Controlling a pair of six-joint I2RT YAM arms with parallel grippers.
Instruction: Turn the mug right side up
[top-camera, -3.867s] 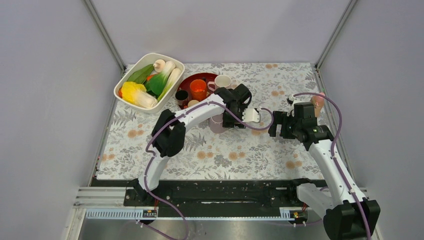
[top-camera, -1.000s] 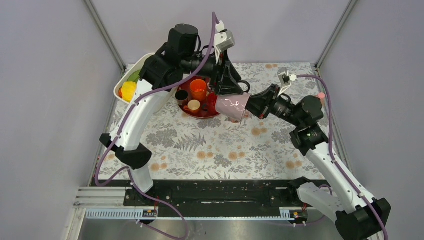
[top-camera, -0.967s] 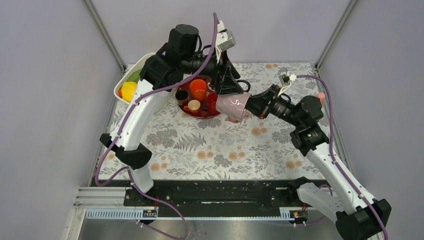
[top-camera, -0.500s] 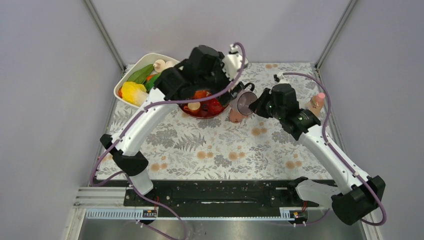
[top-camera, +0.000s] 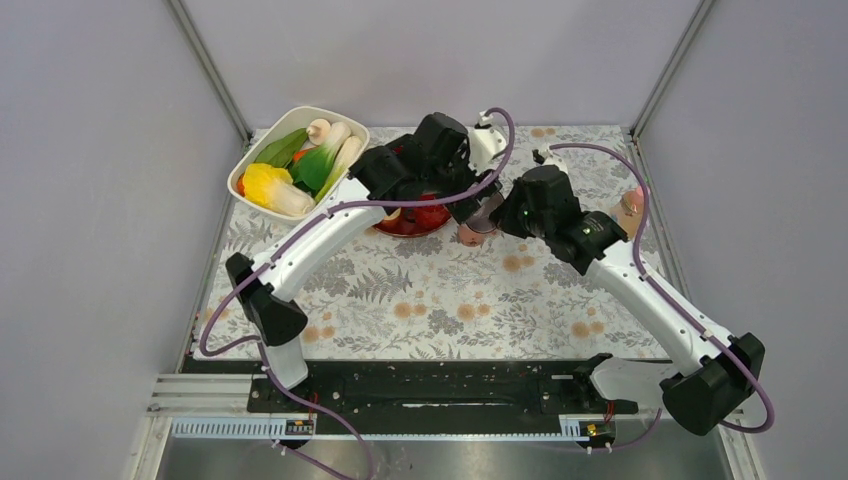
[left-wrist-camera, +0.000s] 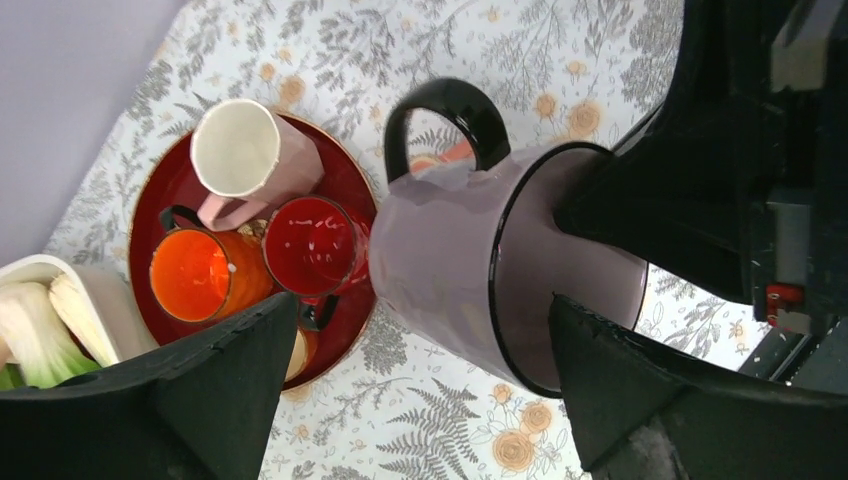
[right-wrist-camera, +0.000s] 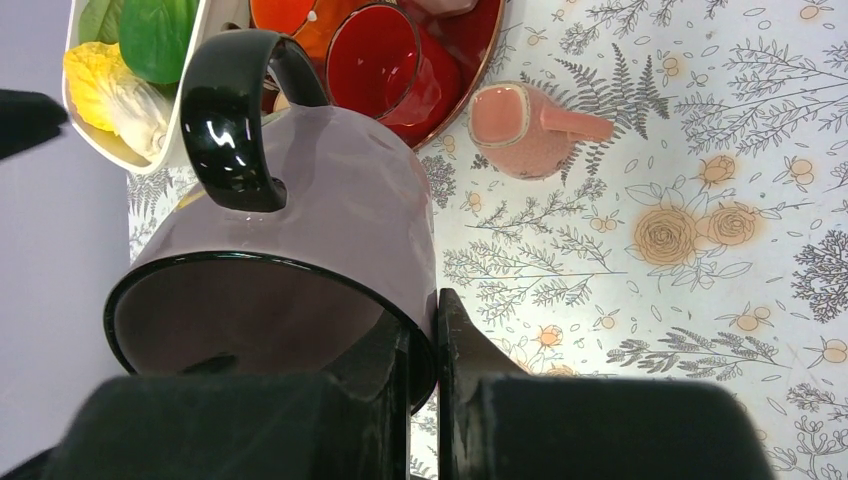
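Observation:
The mauve mug with a black handle and rim hangs tilted on its side above the flowered table, just right of the red tray. My right gripper is shut on its rim wall, with one finger inside the mug and one outside. In the left wrist view the mug lies between the widely spread fingers of my left gripper, which is open and touches nothing. From above, the mug shows only as a small patch between the left gripper and the right gripper.
The red tray holds an orange mug, a red cup and a pale pink cup. A small pink cup lies on the cloth below the mug. A white bin of vegetables stands back left.
The left gripper has let go of the mug and opened wide. Both arms have gone up and the right gripper alone now carries the mug, higher and turned.

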